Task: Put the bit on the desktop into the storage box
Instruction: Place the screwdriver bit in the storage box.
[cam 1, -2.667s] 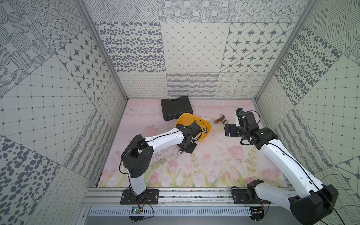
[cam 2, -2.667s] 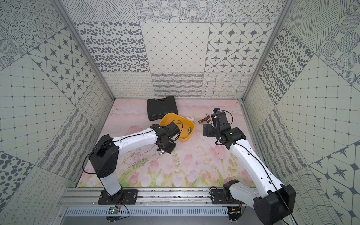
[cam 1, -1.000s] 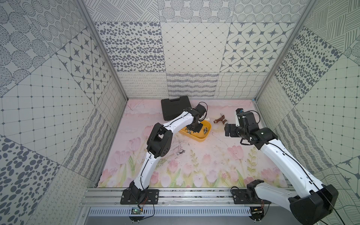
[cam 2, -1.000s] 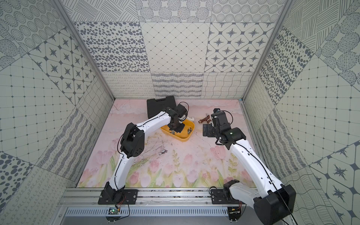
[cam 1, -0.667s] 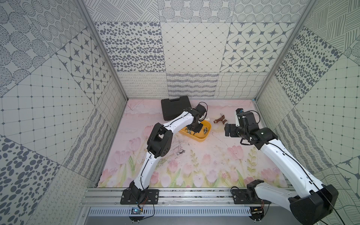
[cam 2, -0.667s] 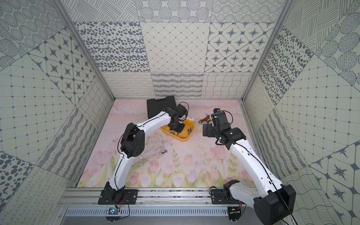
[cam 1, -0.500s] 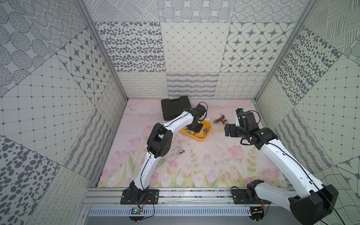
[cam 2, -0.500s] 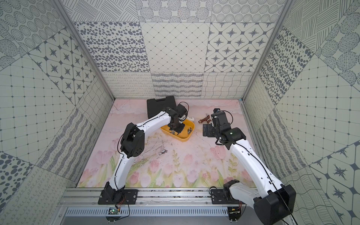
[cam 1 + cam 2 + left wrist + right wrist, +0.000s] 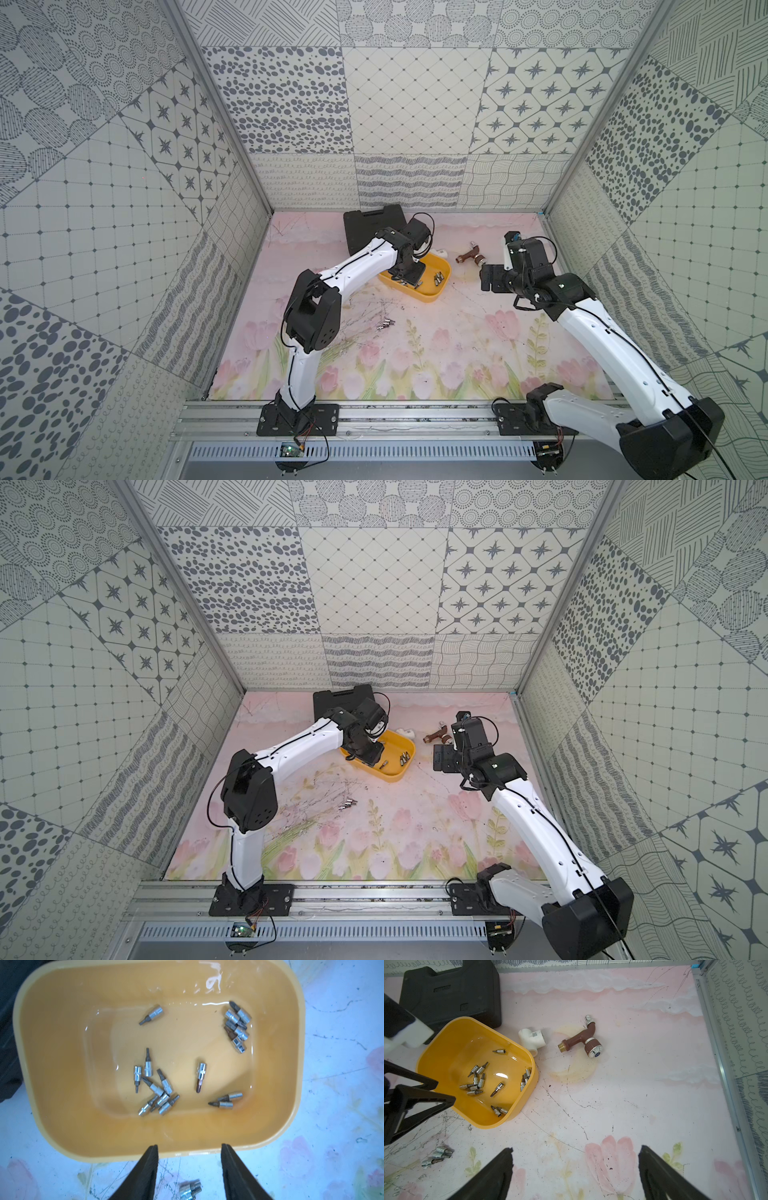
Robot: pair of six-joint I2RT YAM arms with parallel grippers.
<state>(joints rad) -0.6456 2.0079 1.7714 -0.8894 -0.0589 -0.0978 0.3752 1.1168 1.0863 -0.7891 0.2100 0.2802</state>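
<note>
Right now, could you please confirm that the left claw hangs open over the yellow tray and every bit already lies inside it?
Not every bit: a few bits lie on the table outside the yellow tray, as the right wrist view shows. The left claw does hang open over the tray.

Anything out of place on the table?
Yes: a few loose bits lie on the mat, outside the yellow storage box and apart from it; the other bits are inside.

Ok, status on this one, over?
Left claw open, empty, over storage box. Right claw open, empty. Many bits in box, loose bits on desktop. Nothing blocking them.
</note>
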